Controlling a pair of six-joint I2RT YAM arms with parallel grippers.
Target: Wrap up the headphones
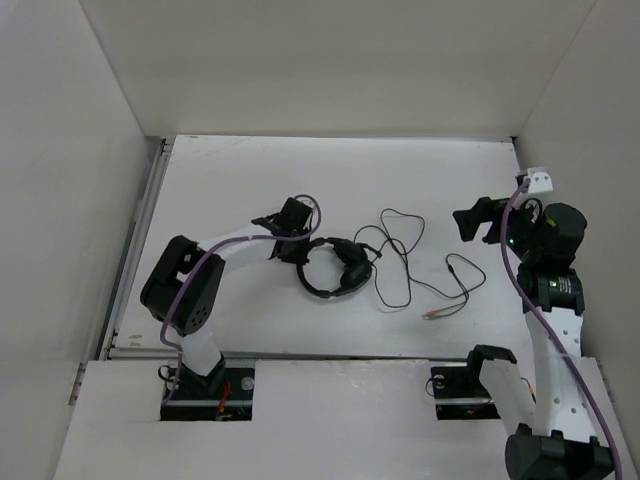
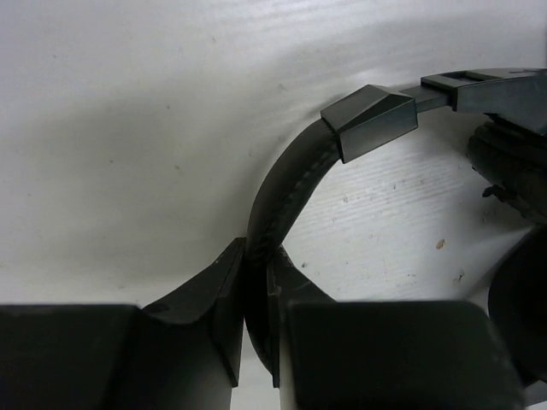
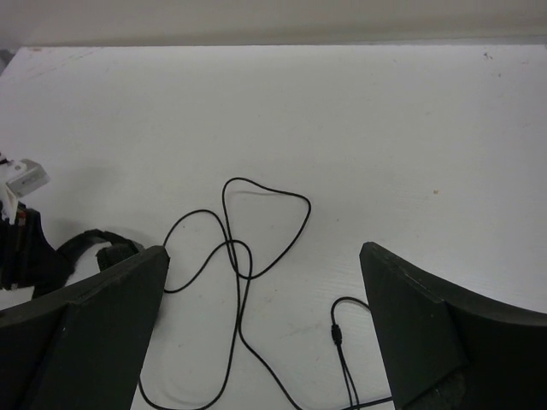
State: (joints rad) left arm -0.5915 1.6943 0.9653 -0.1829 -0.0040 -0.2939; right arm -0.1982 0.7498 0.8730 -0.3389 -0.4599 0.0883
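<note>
- My left gripper [image 2: 256, 312] pinches the headphones [image 2: 295, 179] by the headband; earcups [image 1: 352, 272] at its 4 o'clock.
- My right gripper [image 3: 263, 252], spread and empty, sits well apart at their 3 o'clock.

Free: bare table [image 1: 330, 170] along far edge | Obstacles: headphones [image 1: 333, 270] centre, cable [image 3: 336, 332] loops sprawling toward right edge

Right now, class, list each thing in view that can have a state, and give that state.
headphones, lying on the table, not yet wrapped
cable, loose, sprawled in loops
left gripper, shut on the headband
right gripper, open, empty
</note>
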